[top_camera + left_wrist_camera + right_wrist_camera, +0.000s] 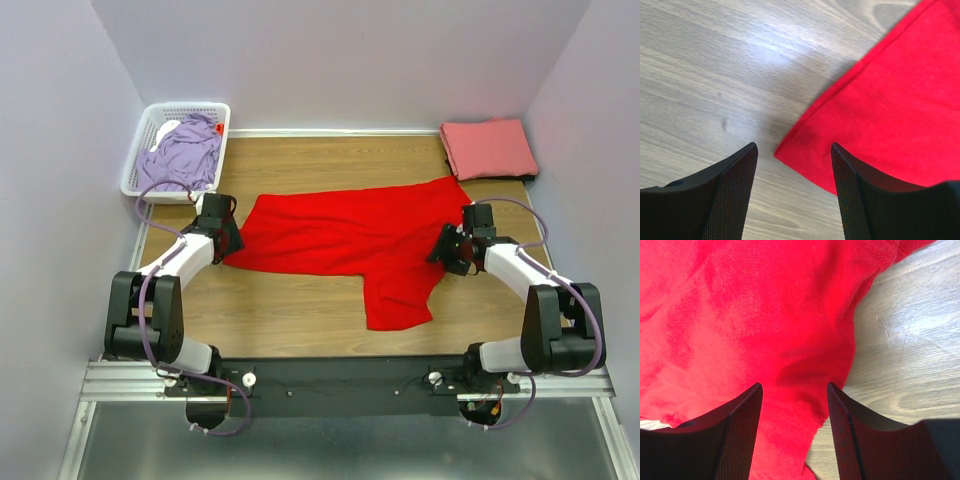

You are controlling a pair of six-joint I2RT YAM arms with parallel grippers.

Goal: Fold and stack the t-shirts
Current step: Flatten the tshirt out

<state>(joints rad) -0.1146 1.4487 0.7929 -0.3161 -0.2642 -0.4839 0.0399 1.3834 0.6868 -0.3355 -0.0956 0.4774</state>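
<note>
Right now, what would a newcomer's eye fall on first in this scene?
A bright red shirt lies spread across the middle of the table, with the left tool at its left corner and the right tool at its right edge, both open. A pink shirt sits folded in the far right corner, and a lavender shirt is heaped in a white basket at far left.

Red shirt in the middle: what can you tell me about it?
The red shirt is plain, soft-looking cloth, bright and unprinted. It is spread nearly flat on the wooden table with light wrinkles. One part, likely a sleeve, juts toward the arms. Its left corner lies between the open fingers of the left gripper. The right gripper, also open, hangs over the cloth near its right edge. Whether either touches the cloth is unclear.
</note>
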